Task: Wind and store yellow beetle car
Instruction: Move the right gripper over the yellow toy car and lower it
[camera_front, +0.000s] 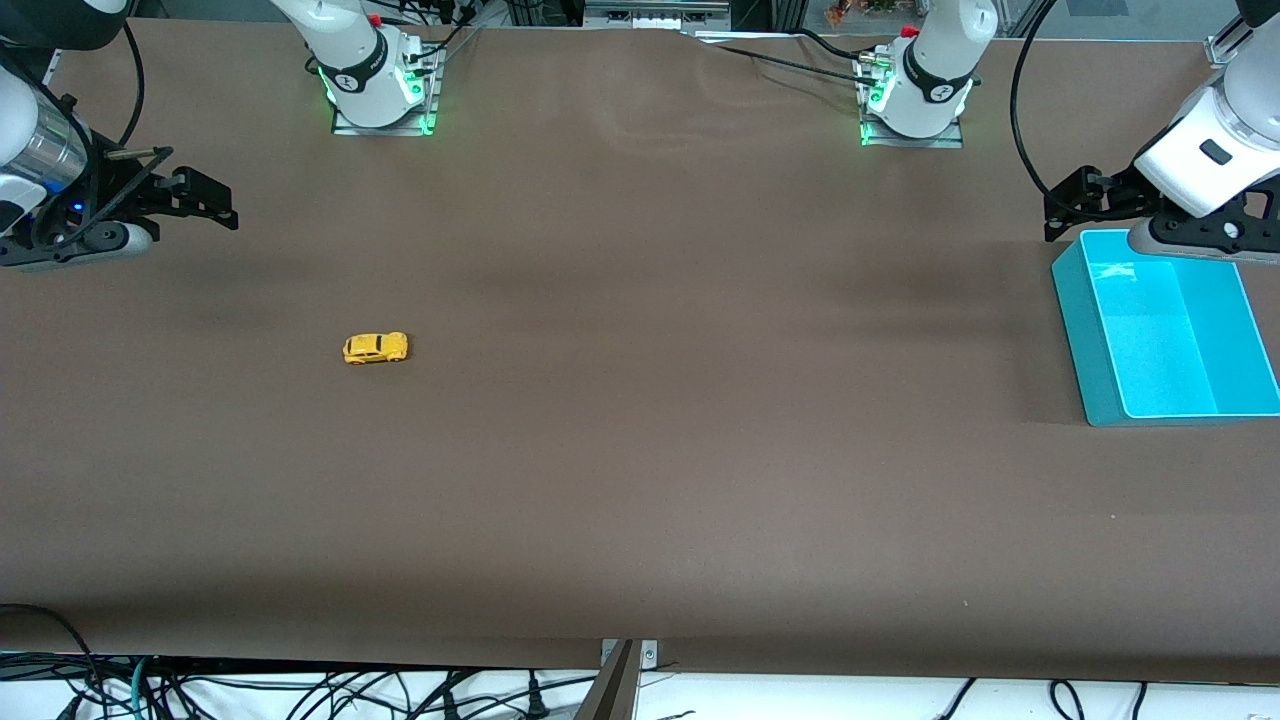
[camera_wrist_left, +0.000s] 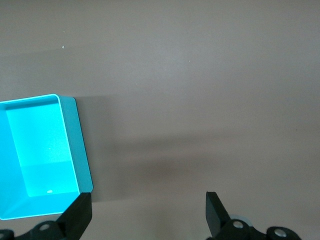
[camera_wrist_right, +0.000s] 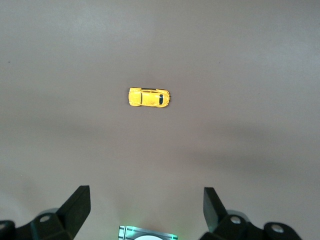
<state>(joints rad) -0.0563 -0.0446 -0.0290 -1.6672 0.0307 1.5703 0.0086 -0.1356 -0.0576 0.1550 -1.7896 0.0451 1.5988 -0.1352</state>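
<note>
Car (camera_front: 375, 348) nr right arm's end; bin (camera_front: 1085, 340) opposite end

Front camera sits high across the desk (camera_front: 640, 450), facing my two bases, whole desk in frame. My left wrist camera looks straight down past my open left hand (camera_wrist_left: 147, 212) onto the bin (camera_wrist_left: 75, 145) edge, fairly high up. My right wrist camera looks down past my open right hand (camera_wrist_right: 146, 205) onto the car (camera_wrist_right: 149, 97). Front view shares the bin (camera_front: 1090, 340) and car (camera_front: 375, 348).
</note>
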